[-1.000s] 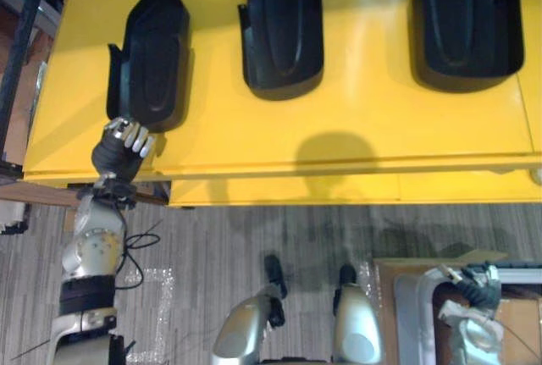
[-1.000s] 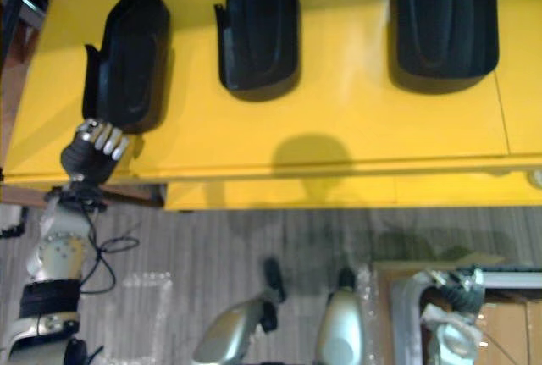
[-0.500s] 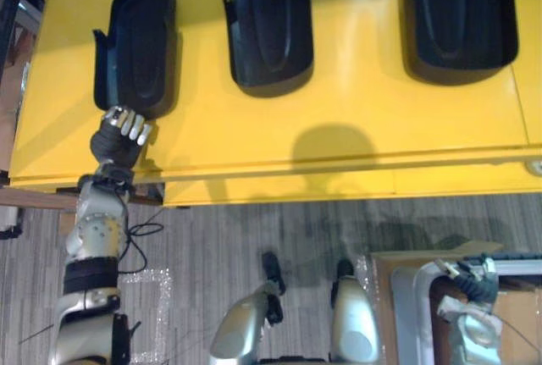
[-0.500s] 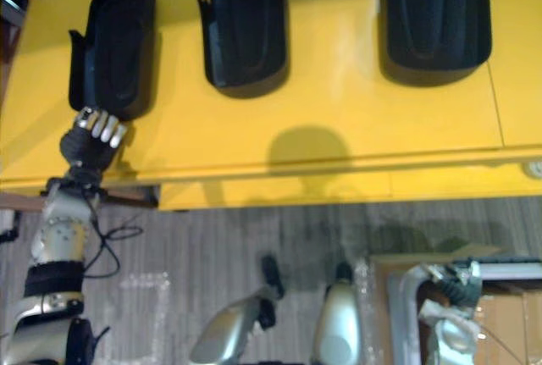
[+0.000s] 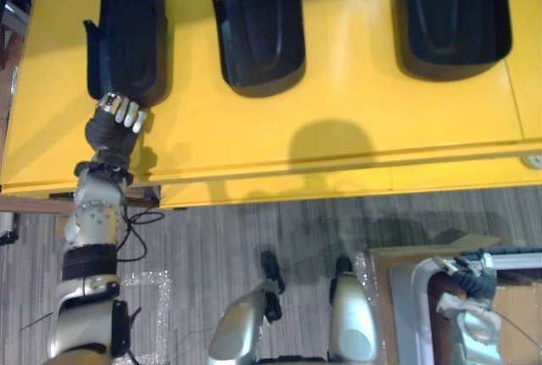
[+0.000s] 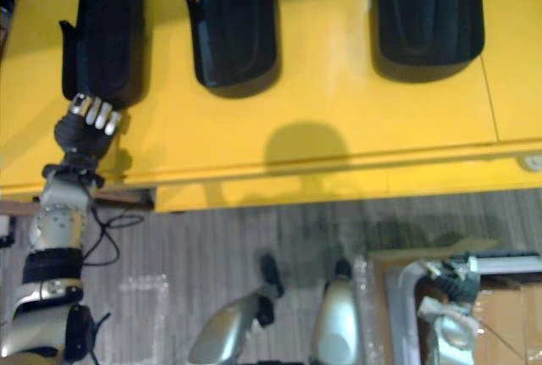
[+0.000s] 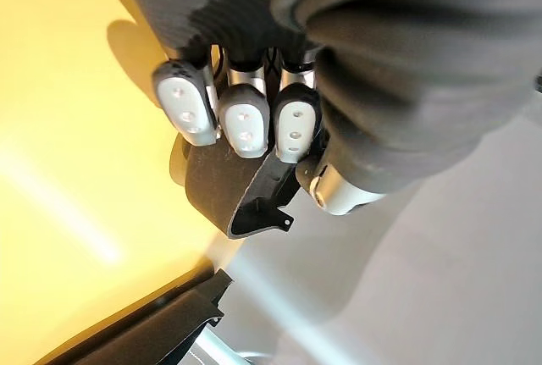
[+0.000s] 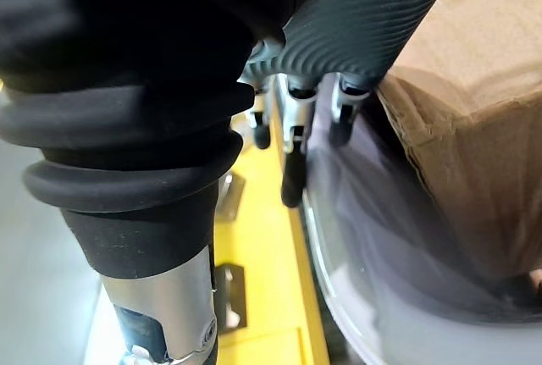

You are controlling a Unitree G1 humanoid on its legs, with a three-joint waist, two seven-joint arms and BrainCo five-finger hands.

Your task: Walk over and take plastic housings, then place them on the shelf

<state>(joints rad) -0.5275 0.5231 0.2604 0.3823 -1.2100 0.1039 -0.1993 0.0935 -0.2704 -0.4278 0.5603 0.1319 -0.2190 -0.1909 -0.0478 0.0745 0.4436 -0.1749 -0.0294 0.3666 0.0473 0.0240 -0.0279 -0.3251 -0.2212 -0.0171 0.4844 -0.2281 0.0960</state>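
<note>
Black moulded plastic housings [image 5: 262, 22], three in all, lie across the frame's top on the flat yellow shelf [image 5: 339, 102], the upper-left one [image 5: 127, 30] pinched at its near end by the curled left hand [image 5: 114, 124], so I judge only releasing is left, while the right hand [image 8: 292, 170] hangs loose-fingered at lower right.

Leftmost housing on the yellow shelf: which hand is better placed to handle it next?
Left. The left hand is at the near end of the leftmost housing, its fingers curled over the edge, on the yellow shelf. The right hand hangs low by the cardboard box, far from it.
</note>
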